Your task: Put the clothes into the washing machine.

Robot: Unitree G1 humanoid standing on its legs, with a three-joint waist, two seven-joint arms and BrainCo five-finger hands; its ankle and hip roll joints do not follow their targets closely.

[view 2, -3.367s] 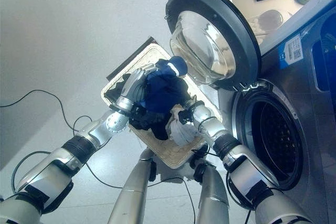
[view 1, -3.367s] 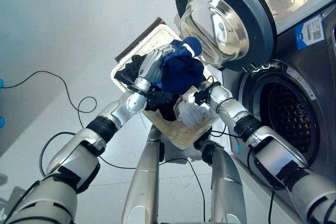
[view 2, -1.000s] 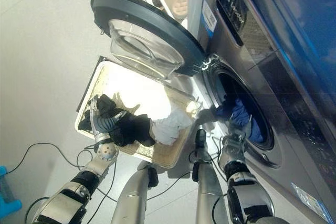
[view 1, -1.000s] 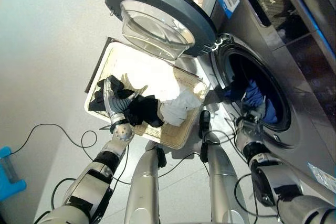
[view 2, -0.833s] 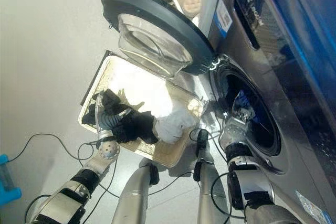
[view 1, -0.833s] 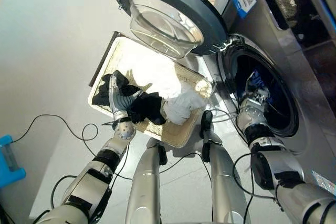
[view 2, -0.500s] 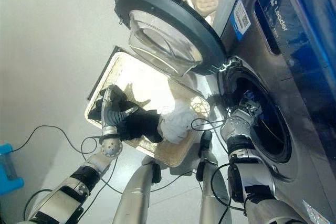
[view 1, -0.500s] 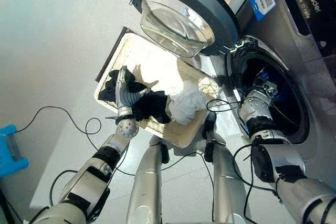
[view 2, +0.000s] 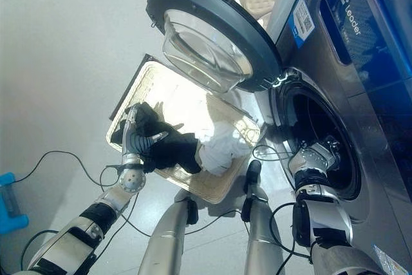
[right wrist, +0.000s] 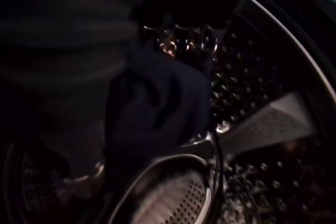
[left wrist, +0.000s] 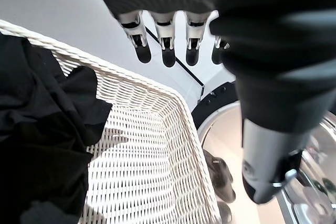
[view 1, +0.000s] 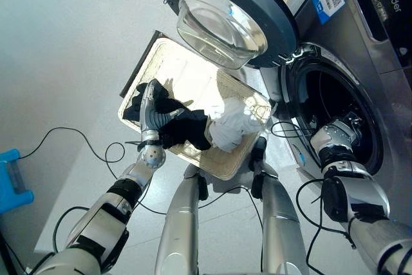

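Our left hand (view 1: 153,109) nearest the black clothes (view 1: 187,131)
Its fingers hang straight at frame centre-left; our right hand (view 2: 320,154) at the drum (view 2: 322,136), grip untellable

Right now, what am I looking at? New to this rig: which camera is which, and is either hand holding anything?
A two-armed humanoid is loading laundry. The two wide pictures come from a stereo camera on its head, looking down; the two close ones come from cameras on its wrists. On the floor sits a wicker basket holding black clothes and a white garment, beside a washing machine with its door open. The left hand hovers over the black clothes, fingers straight, holding nothing. The right hand is at the drum opening; its wrist view shows a dark blue garment inside, grip unclear.
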